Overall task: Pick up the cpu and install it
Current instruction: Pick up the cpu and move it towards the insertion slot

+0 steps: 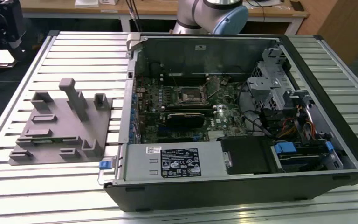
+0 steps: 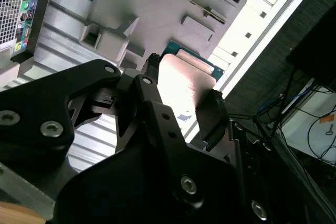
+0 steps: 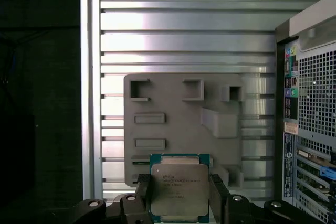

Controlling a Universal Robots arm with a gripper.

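Set wide on the cpu (image 3: 180,192) with the gripper (image 3: 180,183), one black finger (image 3: 145,187) pressed to each of two opposite edges. Visible in both wrist views: silver lid out toward the cameras, green rim past the fingertips, chip square in the hold with no visible skew.

Judged lifted clear of the grey fixture plate (image 3: 184,124), which lies on the slatted aluminium table (image 3: 184,30) just beside the open computer case (image 1: 241,186). Noted in the exterior view: motherboard socket (image 1: 190,95) mid-board inside the case, well apart from the plate.

Step in hand, by judgement: carrying the chip, pick done, install not yet.

To do it well:
- Hold flat and level; no tilt that lets the chip creep between the pads.
- Grip on the edges only, with no more squeeze than holds it; thin board, probably easy to flex.
- Spare the underside any touch.
- Check orientation against the socket; corner mark too small to tell here.
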